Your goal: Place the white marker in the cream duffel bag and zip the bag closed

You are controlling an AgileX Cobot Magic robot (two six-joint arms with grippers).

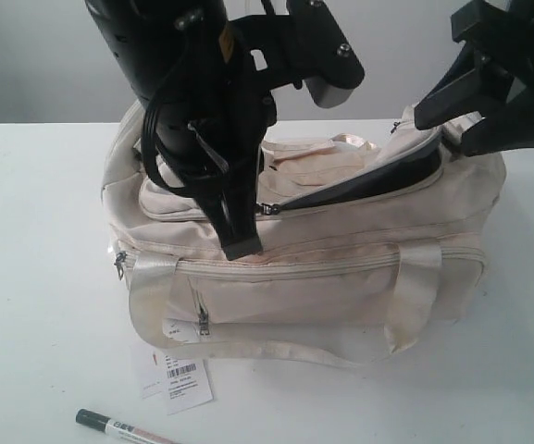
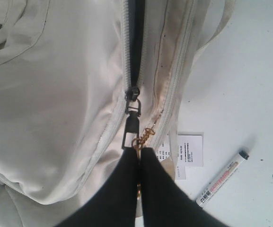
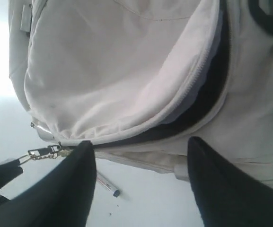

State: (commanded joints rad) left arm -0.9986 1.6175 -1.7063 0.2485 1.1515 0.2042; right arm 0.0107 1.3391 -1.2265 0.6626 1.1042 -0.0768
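Sitting on the tabletop (image 1: 35, 277): cream duffel bag (image 1: 341, 277), top zipper only partly done up, black lining (image 1: 382, 185) showing through the gap at one end.
White marker (image 1: 123, 427): not in the bag, just lying flat on the tabletop out in front of it, a bit past the barcode tag (image 1: 185, 384).
Left gripper (image 2: 139, 152): fingers pinched tight together on the little gold chain (image 2: 146, 136) hanging off the bag's zipper pull (image 2: 130, 128).
Right gripper (image 3: 140, 142): fingers spread wide, holding nothing, up by the bag's open end.
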